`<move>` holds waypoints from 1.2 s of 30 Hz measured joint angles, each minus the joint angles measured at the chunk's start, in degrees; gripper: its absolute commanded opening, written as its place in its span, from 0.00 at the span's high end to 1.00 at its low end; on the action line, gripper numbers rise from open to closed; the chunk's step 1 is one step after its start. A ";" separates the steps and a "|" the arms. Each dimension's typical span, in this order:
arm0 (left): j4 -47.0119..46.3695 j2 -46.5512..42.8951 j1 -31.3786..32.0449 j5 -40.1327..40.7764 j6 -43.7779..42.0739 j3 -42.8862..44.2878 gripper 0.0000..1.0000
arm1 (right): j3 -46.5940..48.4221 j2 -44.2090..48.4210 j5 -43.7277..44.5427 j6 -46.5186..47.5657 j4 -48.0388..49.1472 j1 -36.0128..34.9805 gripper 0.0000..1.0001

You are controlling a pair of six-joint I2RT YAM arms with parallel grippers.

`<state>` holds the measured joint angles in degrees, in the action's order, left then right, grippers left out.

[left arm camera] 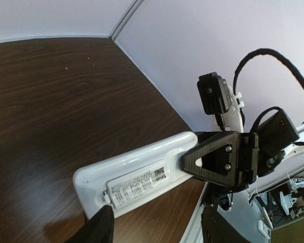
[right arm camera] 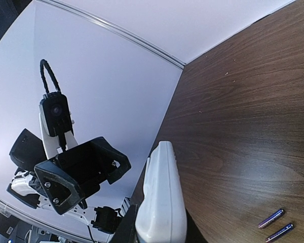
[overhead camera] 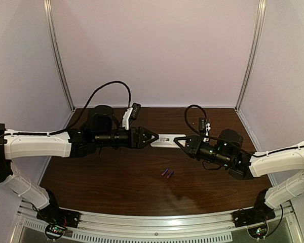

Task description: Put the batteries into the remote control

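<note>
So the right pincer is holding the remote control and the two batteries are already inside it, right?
Not quite. The right pincer does hold the remote control, but the two batteries lie loose on the table, apart from it, as the top external view shows.

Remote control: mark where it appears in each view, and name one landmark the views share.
Top external: the remote control is mid-frame, beyond the batteries.
Left wrist: the remote control, lower centre, labelled back showing.
Right wrist: the remote control, bottom centre, seen edge-on.
Shared landmark: the dark wooden table, visible in all three.
</note>
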<state>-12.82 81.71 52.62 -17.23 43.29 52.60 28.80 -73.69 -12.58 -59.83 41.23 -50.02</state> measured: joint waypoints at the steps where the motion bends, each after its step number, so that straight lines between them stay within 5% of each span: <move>1: 0.00 0.07 0.00 -0.04 0.07 0.24 0.39 | 0.00 -0.13 0.00 -0.02 0.04 0.00 1.00; 36: 3.91 2.86 0.33 3.43 0.37 2.23 0.39 | 1.07 -0.59 0.00 1.22 -0.35 -0.83 1.00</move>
<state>-8.91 84.58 52.95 -13.80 43.66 54.83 29.87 -74.28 -12.58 -58.61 40.88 -50.85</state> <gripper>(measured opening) 0.609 0.200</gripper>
